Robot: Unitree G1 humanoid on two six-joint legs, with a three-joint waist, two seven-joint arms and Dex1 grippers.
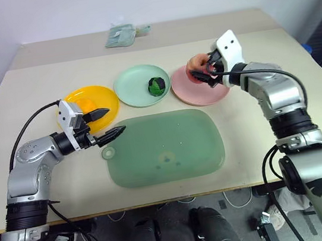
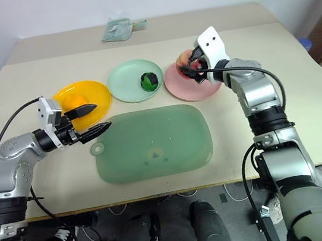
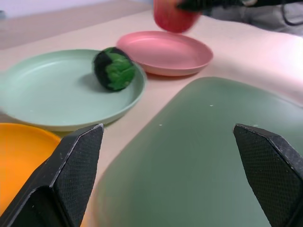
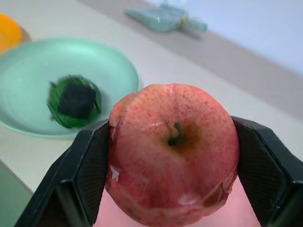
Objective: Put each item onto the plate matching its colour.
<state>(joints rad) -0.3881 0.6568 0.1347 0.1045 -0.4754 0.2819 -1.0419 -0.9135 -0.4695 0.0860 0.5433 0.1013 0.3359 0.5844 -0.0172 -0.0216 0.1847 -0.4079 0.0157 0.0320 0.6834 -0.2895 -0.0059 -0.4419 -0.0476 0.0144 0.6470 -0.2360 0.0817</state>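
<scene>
The red-pink toy apple is clamped between the two black fingers of the right gripper, one finger on each side of it, stem end facing the wrist camera. It's held up over the far edge of the round pink plastic plate, not resting on it as far as I can see.

The small dark green-and-black lump sits on the round mint green plate, a bit toward the side nearest the pink plate. The round orange toy fruit is lying on the yellow-orange plate. All three plates are in a row across the pale bench, orange on the robot's left, green in the middle, pink on the right, close together but not touching from what I can make out.

The left gripper hangs by the far-left corner of the big rounded-rectangle green mat, fingers spread wide with nothing between them, pointing across toward the mat. One finger tip is over the rim of the orange plate.

At the far edge of the bench there's a folded pale green cloth, well apart from everything else.
</scene>
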